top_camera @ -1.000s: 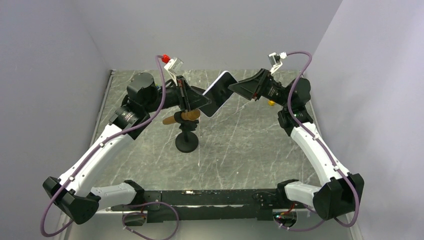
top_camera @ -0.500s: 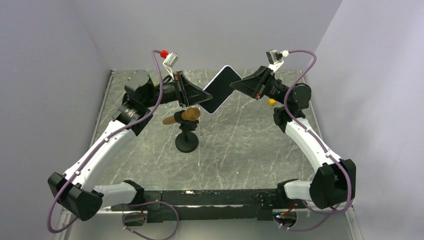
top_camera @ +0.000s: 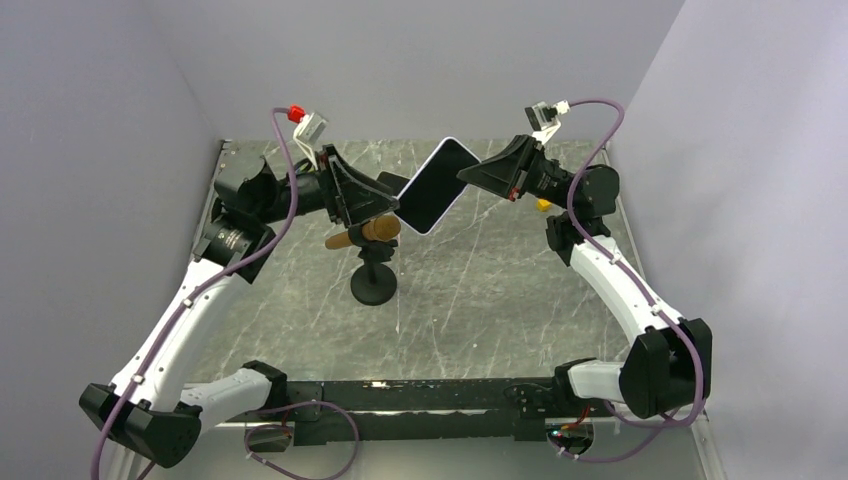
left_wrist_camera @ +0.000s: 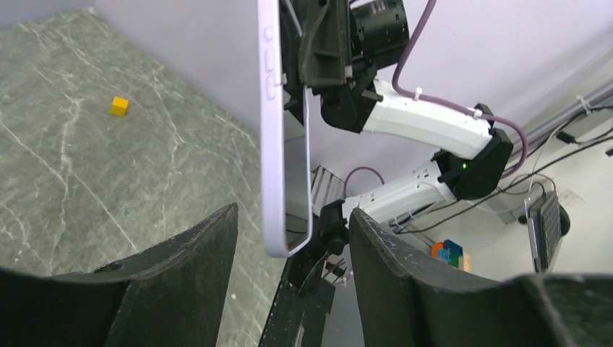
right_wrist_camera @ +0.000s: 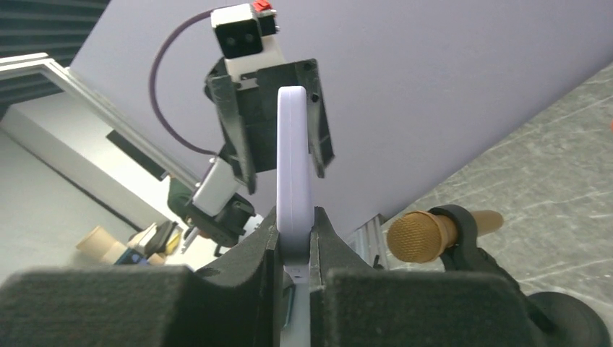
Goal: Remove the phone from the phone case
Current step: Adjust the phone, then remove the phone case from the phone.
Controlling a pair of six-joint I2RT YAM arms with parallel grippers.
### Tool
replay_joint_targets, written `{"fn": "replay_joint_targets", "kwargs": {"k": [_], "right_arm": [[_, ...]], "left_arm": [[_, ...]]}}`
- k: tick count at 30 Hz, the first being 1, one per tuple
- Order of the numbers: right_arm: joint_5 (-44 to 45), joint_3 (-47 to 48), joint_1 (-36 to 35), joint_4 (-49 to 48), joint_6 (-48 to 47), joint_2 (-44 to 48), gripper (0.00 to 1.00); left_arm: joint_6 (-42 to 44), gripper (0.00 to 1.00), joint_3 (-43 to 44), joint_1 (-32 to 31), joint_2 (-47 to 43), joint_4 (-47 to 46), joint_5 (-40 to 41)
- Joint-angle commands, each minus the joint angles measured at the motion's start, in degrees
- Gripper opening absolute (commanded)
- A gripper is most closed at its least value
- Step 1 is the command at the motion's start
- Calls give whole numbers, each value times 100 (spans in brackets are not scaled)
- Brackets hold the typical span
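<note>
Phone case (left_wrist_camera: 269, 130): lavender, held in the air above the table, on a diagonal in the top view; upper end toward the right arm, lower end toward the left.
Phone (top_camera: 430, 192): dark screen facing the top camera, seated in the case with the pale rim all round it.
Right gripper (top_camera: 468, 178): clamped on the upper-right edge of the case; in its wrist view both fingers (right_wrist_camera: 253, 253) press against the flat sides, with the case standing edge-on between them.
Left gripper (top_camera: 392, 203): spread wide; in its wrist view the lower end of the case hangs between the two fingers (left_wrist_camera: 209, 253) with a gap on either side, touching neither.
Position of case to grippers: bridged between the two, gripped at one end only.
Microphone (top_camera: 365, 233): gold mesh head, brown handle, lying crosswise on a black stand (top_camera: 373, 285); just below the left gripper, apart from the case.
Yellow cube (left_wrist_camera: 119, 106): small, on the table, near the right arm, well apart from the case.
Table (top_camera: 480, 290): grey, marbled with white veins.
</note>
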State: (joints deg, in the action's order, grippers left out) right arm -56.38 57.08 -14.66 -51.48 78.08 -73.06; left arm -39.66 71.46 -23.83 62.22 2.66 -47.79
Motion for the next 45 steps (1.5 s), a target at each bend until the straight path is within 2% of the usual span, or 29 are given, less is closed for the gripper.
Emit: {"fn": "replay_joint_targets", "kwargs": {"k": [1,5,8,16,29,33,36,38,40,43,45], "right_arm": [[18,225,47,-1310,907,25,0],[22,257,38,-1825,1364,-84,0],[25,271,46,-1943,1475,-110,0],[96,286,47,-1996,1564,-96,0],[213,458,-7,-1858,1442,-214,0],[232,546,-44,-1377,1085,-169,0],[243,582,-48,-1548,1262,-272,0],[225,629,-48,-1865,1635,-444,0],[210,646,-72,-2233,2134,-650,0],[201,686,-178,-2661,2847,-907,0],[212,723,-277,-2858,3188,-1068,0]], "left_arm": [[435,61,-105,72,-109,-138,-551],[761,63,-32,72,-139,181,-569],[670,61,-69,72,-123,6,-607],[120,39,-172,40,28,-928,-1239],[106,15,284,-291,422,-827,-1560],[-284,7,327,-345,573,-1315,-1806],[-241,0,357,-348,589,-1451,-1834],[-260,0,167,-352,464,-1988,-1801],[98,0,-17,-354,313,-2270,-1719],[1247,0,81,-353,172,-1653,-1362],[1530,0,176,-329,230,-1644,-1401]]}}
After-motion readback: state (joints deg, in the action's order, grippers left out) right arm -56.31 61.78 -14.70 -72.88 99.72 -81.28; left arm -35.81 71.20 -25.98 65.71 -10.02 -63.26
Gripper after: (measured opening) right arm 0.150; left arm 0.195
